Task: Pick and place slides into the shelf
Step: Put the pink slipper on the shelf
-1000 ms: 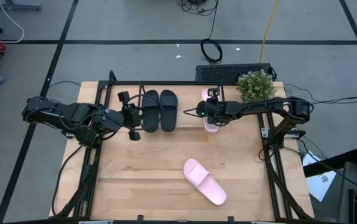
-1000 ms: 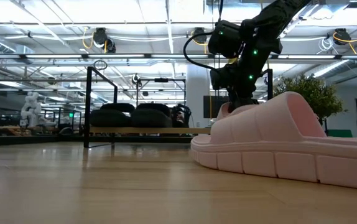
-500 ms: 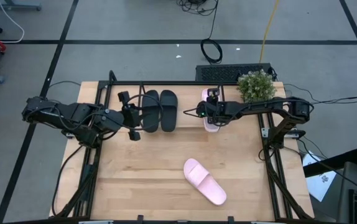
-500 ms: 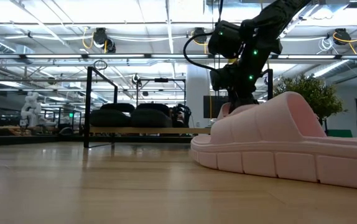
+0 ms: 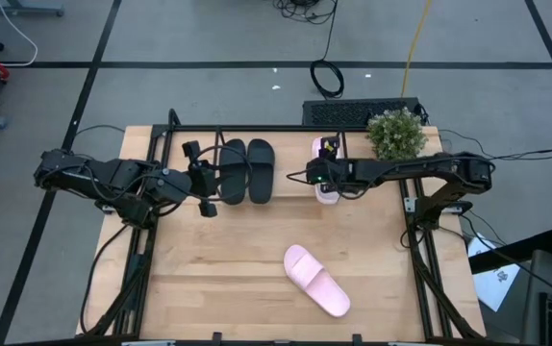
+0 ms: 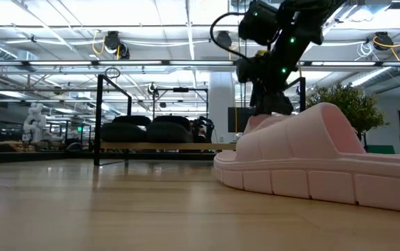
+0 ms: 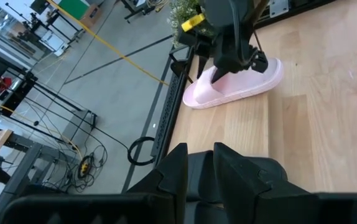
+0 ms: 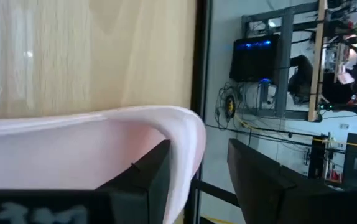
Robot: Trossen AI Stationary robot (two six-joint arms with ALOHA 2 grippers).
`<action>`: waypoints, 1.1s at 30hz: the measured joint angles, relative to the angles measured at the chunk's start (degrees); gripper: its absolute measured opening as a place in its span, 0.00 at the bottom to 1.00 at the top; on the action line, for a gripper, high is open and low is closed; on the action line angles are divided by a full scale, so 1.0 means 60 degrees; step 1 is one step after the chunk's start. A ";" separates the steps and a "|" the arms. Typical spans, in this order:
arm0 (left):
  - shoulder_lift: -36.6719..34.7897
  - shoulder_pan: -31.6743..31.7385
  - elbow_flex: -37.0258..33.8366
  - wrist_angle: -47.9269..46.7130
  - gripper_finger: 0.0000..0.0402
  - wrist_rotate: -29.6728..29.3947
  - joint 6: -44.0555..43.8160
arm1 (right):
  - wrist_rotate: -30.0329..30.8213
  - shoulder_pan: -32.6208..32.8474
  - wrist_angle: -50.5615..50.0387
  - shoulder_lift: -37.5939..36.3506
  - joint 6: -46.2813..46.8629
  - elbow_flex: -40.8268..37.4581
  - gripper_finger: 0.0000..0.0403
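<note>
Two black slides (image 5: 246,171) and one pink slide (image 5: 326,197) lie on the wood base of the shelf (image 6: 207,146) at the table's far edge. The other pink slide (image 5: 316,280) lies flat on the table near the front, filling the low view (image 6: 325,167). My right gripper (image 8: 197,180) is open just over the shelved pink slide (image 7: 241,87). My left gripper (image 7: 200,165) is open with a narrow gap. It waits at the left black slide's left side (image 5: 206,183). My right gripper comes from above, and its open fingers (image 8: 147,180) stand on either side of the pink slide's rounded far end. I cannot tell whether a finger touches that end. The slide lies flat on the shelf base.
A potted plant (image 5: 396,133) stands at the far right corner, with a keyboard (image 5: 361,111) beyond the far edge. Black frame rails run along the table's left (image 5: 141,259) and right (image 5: 422,259) sides. Bare wood lies around the near pink slide.
My right gripper has opened and gone up a little from the pink slide on the shelf. That slide has stayed where it was.
</note>
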 joint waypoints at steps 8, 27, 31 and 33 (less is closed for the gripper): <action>0.0000 0.0000 0.0000 0.0001 0.21 0.0000 -0.0022 | 0.0840 0.0646 0.0152 -0.0728 -0.0459 0.0000 0.37; 0.0000 0.0000 0.0000 -0.0026 0.21 -0.0004 -0.0101 | -0.0782 0.5728 0.1263 -0.2317 0.1945 0.0015 0.37; 0.0000 0.0000 0.0000 -0.0018 0.21 -0.0069 -0.0321 | -0.0826 0.7037 0.0541 -0.2306 0.2547 0.0015 0.37; 0.0000 0.0000 0.0000 -0.0017 0.21 -0.0069 -0.0472 | -0.0836 0.7520 -0.0247 -0.2303 0.3063 0.0015 0.37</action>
